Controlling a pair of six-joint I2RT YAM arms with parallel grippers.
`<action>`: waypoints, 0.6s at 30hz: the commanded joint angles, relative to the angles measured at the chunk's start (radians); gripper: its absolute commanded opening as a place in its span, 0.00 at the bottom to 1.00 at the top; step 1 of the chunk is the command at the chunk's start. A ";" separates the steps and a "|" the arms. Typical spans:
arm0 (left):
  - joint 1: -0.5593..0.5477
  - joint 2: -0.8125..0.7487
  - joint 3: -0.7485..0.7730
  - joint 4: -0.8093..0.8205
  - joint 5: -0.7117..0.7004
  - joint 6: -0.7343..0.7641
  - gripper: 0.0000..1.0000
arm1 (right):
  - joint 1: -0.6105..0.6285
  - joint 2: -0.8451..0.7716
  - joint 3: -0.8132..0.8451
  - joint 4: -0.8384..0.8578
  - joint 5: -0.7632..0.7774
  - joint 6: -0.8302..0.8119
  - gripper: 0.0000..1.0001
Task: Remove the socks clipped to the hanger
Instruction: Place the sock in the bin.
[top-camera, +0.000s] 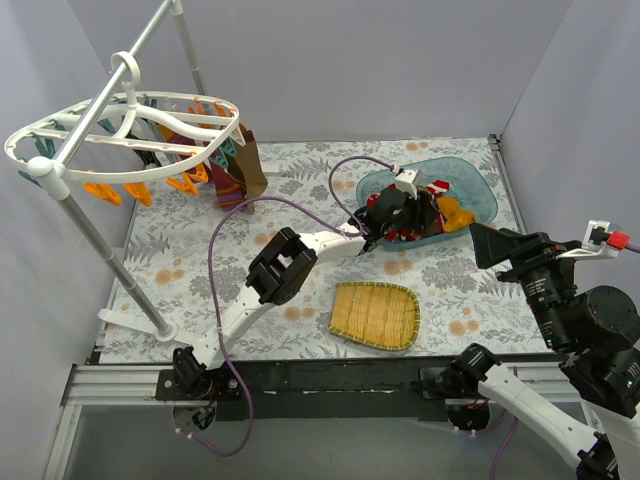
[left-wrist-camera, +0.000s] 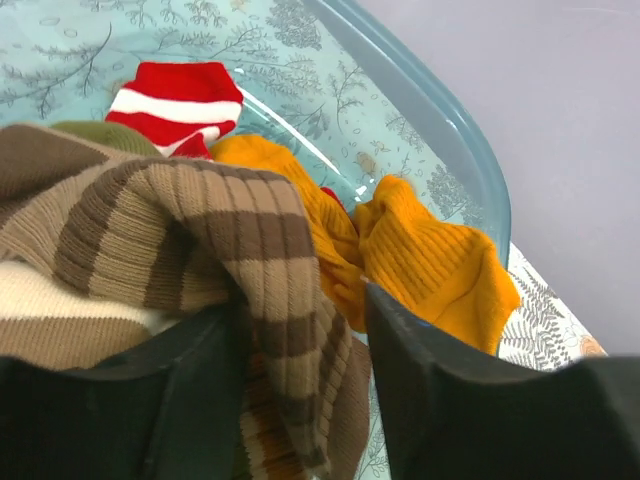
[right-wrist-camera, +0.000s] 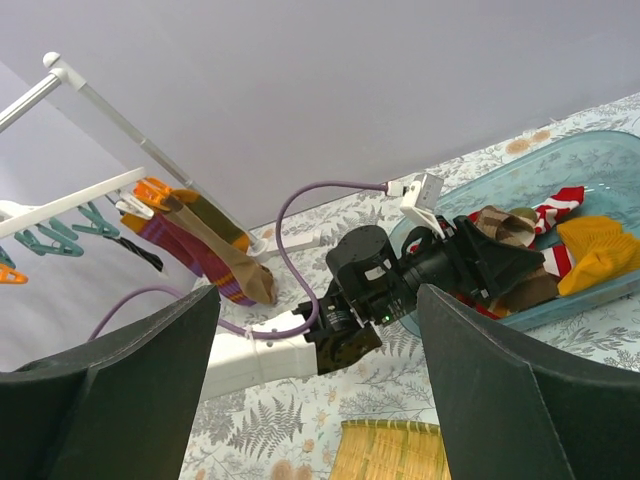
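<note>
The left arm (top-camera: 290, 265) stretches far forward and right, left claw (left-wrist-camera: 305, 310) opening around a sock (left-wrist-camera: 200, 230). The right arm (top-camera: 560, 290) sits folded near its base, right claw (right-wrist-camera: 318, 295) spread wide.

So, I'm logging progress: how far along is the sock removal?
Done: a red-and-white sock and orange socks lie in the blue tray. In hand: the left gripper is letting go of a brown striped sock in that tray; the right gripper is open, idle. Left: at least two socks hang clipped on the hanger.
</note>
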 joint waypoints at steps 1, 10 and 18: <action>0.004 -0.135 0.028 0.023 0.041 0.007 0.51 | -0.002 0.021 -0.005 0.038 -0.010 0.000 0.88; 0.004 -0.287 -0.141 0.090 0.061 0.015 0.64 | -0.002 0.047 -0.015 0.070 -0.024 0.002 0.88; 0.002 -0.373 -0.308 0.121 0.027 0.033 0.66 | -0.002 0.090 -0.021 0.104 -0.052 0.003 0.88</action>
